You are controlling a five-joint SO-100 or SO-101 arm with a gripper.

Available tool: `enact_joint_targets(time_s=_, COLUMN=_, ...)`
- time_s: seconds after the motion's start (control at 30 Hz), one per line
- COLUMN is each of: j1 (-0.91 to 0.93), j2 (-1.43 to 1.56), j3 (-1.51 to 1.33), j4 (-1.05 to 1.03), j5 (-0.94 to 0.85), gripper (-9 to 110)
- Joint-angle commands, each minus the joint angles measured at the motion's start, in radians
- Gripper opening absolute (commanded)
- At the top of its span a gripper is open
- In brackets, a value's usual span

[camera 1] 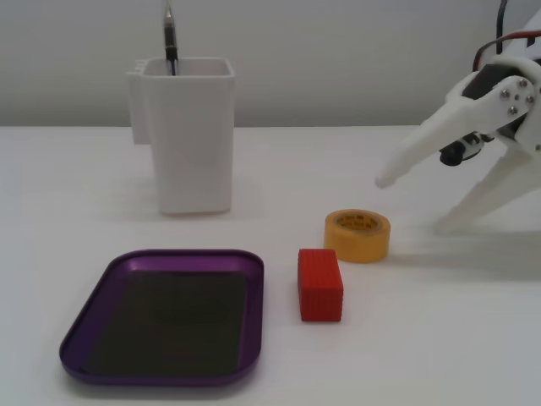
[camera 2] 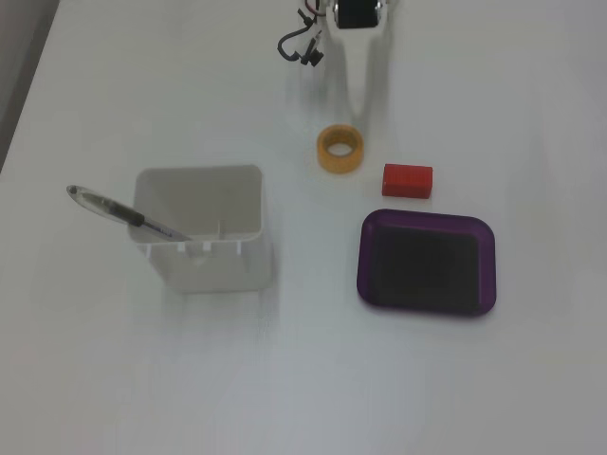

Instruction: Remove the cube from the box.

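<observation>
The red cube lies on the white table just right of the purple box, outside its rim and not touching it. In the other fixed view the cube sits just above the box's top rim. The box holds nothing; its dark bottom is bare. My white gripper hangs at the right, jaws spread wide and empty, above and to the right of the cube. From above, the gripper points down the picture toward the tape roll.
A yellow tape roll lies between the gripper and the cube; it also shows from above. A tall white container with a pen in it stands at the back left.
</observation>
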State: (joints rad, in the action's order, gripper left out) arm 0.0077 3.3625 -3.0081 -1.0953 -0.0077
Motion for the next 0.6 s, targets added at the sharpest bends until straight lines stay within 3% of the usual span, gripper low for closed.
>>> enact_joint_targets(time_s=0.0, j1=0.008, j2=0.072, j3=-0.009, j4=-0.008, j5=0.002, gripper=21)
enact_joint_targets(time_s=0.2, j1=0.009, j2=0.072, j3=-0.054, j4=-0.006, j5=-0.008, gripper=-2)
enact_joint_targets(time_s=0.57, j1=0.003, j2=0.072, j3=-0.066, j4=-0.002, j5=-0.003, gripper=3)
